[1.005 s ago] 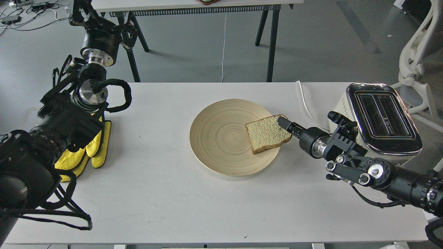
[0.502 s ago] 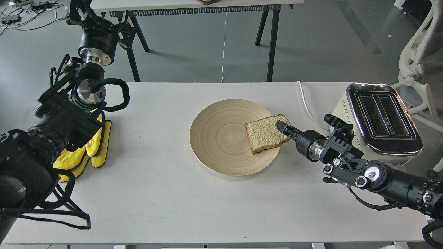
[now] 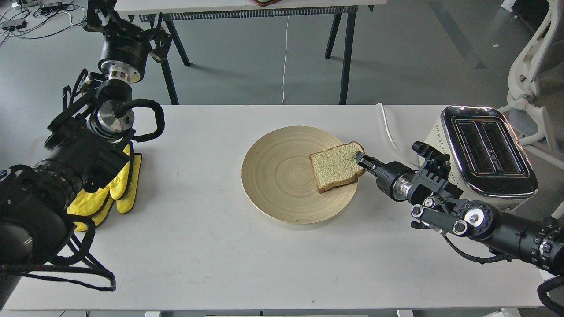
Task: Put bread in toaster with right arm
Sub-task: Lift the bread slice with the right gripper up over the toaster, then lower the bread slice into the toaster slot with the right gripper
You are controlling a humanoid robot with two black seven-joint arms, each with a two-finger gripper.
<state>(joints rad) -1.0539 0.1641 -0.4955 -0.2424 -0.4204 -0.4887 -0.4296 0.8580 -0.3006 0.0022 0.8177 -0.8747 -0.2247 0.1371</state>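
The bread (image 3: 335, 166), a pale speckled slice with a brown crust, is over the right part of the round wooden plate (image 3: 282, 176), its right side raised a little. My right gripper (image 3: 360, 158) comes in from the right and is shut on the slice's right edge. The cream-white toaster (image 3: 484, 152) with a chrome top and two empty slots stands at the table's right edge, right behind my right arm's wrist. My left gripper (image 3: 119, 26) is at the far left beyond the table's back edge; its fingers are dark and hard to tell apart.
Yellow gloves (image 3: 112, 193) lie on the table under my left arm. The toaster's white cord (image 3: 390, 132) runs over the table's back edge. A second table's black legs (image 3: 346, 53) stand behind, and a white chair (image 3: 533, 66) is at the far right.
The right gripper closed in on the bread's right edge, and the slice has shifted slightly up and to the left on the plate. The left arm barely moved.
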